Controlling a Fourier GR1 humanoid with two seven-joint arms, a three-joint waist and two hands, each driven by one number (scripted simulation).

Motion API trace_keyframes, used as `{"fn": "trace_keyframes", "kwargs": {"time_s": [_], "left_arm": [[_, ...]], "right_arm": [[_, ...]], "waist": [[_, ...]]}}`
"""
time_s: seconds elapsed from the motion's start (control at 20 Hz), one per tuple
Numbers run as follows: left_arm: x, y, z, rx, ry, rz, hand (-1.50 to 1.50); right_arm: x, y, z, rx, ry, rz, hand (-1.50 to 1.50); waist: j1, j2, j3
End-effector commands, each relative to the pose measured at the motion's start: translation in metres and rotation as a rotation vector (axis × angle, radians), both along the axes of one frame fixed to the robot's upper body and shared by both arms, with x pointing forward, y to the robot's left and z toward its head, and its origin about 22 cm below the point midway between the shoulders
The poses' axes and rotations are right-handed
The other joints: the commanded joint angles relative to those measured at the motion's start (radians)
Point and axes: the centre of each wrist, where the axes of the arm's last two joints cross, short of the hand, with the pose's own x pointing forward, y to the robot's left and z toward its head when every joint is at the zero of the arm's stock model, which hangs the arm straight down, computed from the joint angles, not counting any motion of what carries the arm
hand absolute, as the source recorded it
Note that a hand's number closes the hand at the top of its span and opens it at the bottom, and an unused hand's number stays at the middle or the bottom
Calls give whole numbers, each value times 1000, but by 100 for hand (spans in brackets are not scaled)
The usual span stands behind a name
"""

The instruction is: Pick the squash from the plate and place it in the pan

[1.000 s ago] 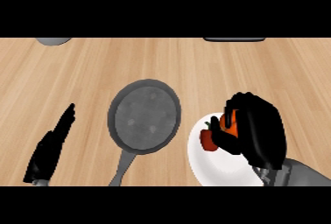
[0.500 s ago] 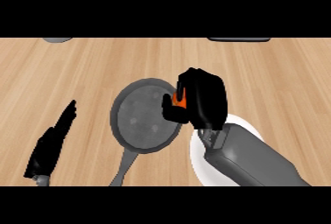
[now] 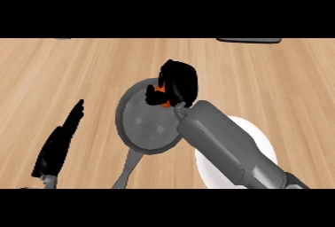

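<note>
Head view, the only one on offer, looking steeply down at the wooden surface (image 3: 274, 75). The right hand (image 3: 178, 82) is over the far right rim of the pan (image 3: 141, 126), its grey forearm running down across the white plate (image 3: 258, 139). The fingers are curled tight around the squash (image 3: 157, 94), and only a sliver of orange peeks out on the side facing the pan. So the squash is off the plate and up in the hand, held above the pan's edge rather than its middle.

Why that spot? It looks like the carry-over stage: the hand comes in from the plate side, so the near rim is the first part of the pan it reaches. I'd judge a little more travel toward the centre is wanted before letting go, since a release here could land the squash on the rim and roll it out. How high it hangs above the pan I cannot tell from this angle.

The pan's handle (image 3: 127, 170) points down toward the robot. The left hand (image 3: 62, 142) rests at the lower left, fingers straight, holding nothing.
</note>
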Motion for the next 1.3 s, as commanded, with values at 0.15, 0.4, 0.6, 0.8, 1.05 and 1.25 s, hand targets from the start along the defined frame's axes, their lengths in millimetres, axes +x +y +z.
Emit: {"fn": "trace_keyframes", "kwargs": {"time_s": [0.15, 0.4, 0.6, 0.8, 1.05, 1.25], "left_arm": [[7, -8, 4, 0, 8, -47, 0], [13, -17, 8, 7, -25, -64, 0], [18, -14, 2, -3, -7, -70, 0], [14, -16, 5, -7, -21, -81, 0], [16, -10, 0, -6, -12, -55, 0], [5, -3, 1, 6, -13, -33, 0]], "right_arm": [[25, 3, -24, -140, 135, 72, 150], [20, -20, -46, 273, 344, -84, -150], [19, -26, -53, 440, 275, -87, -150], [22, -28, -51, 517, 59, -95, -150], [33, -22, -26, 652, -120, -212, -150], [31, -41, -48, 730, -173, -378, -150]], "waist": [[41, 11, 0], [75, 21, 2], [78, 25, 3], [78, 21, 3], [59, 13, 2], [34, 5, 2]]}}
